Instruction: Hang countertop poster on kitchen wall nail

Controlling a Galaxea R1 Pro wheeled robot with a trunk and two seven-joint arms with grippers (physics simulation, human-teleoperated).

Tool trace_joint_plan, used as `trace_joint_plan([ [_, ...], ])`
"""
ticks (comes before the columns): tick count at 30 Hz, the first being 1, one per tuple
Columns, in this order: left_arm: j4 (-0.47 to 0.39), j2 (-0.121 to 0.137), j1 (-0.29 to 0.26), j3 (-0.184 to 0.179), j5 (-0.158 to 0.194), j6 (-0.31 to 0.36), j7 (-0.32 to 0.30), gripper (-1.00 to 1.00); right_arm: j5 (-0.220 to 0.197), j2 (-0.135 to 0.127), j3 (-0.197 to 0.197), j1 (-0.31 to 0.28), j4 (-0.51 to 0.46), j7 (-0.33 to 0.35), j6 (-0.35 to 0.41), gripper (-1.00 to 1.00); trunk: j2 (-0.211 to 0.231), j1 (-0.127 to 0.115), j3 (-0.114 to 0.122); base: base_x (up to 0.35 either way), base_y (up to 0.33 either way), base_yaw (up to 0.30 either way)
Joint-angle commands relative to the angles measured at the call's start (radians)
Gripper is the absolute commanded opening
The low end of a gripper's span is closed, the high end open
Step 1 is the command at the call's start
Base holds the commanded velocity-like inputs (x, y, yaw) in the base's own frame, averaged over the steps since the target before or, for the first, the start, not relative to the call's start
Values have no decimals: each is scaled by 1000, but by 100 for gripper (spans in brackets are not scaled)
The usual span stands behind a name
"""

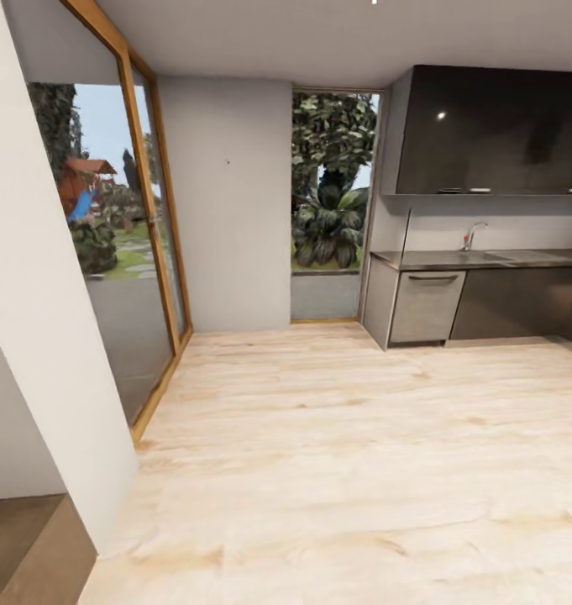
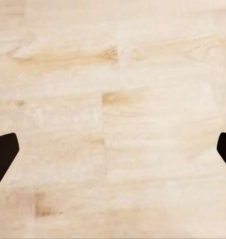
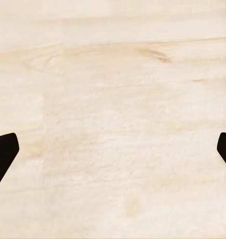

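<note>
The kitchen lies ahead in the head view. Its steel countertop [image 1: 453,260] runs along the right wall over grey cabinet fronts, with a chrome tap [image 1: 473,234] on it. The poster stands edge-on at the left end of the countertop. A tiny dark wall nail [image 1: 228,161] sticks out of the pale grey far wall. My left gripper [image 2: 113,154] is open over bare pale wood floor, its black fingertips [image 2: 3,155] far apart. My right gripper [image 3: 113,154] is open too, with only floor between its fingertips [image 3: 3,155].
Glossy dark upper cabinets [image 1: 487,130] hang above the counter. Big wood-framed glass doors [image 1: 134,252] line the left side, and a window [image 1: 332,181] sits beside the far wall. A white wall corner [image 1: 59,378] juts in at near left. Pale wood floor [image 1: 336,454] stretches ahead.
</note>
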Motion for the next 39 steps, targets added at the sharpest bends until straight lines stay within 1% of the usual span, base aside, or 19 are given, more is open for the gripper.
trace_joint_plan([
  [1,-1,0,0,0,0,-2,0,100,-1,0,0,-1,1,0,-3,100,0,1,-1,333,0,-269],
  [6,-1,0,0,2,0,-2,0,100,-1,0,0,-1,1,0,-4,100,0,1,-1,333,0,-259],
  [10,-1,0,0,2,0,-2,0,100,0,0,0,-1,1,0,-4,100,0,1,-1,333,0,-119],
  [39,-1,0,0,3,0,-2,0,100,5,-1,1,-1,1,0,-6,100,0,1,-1,334,0,-3],
])
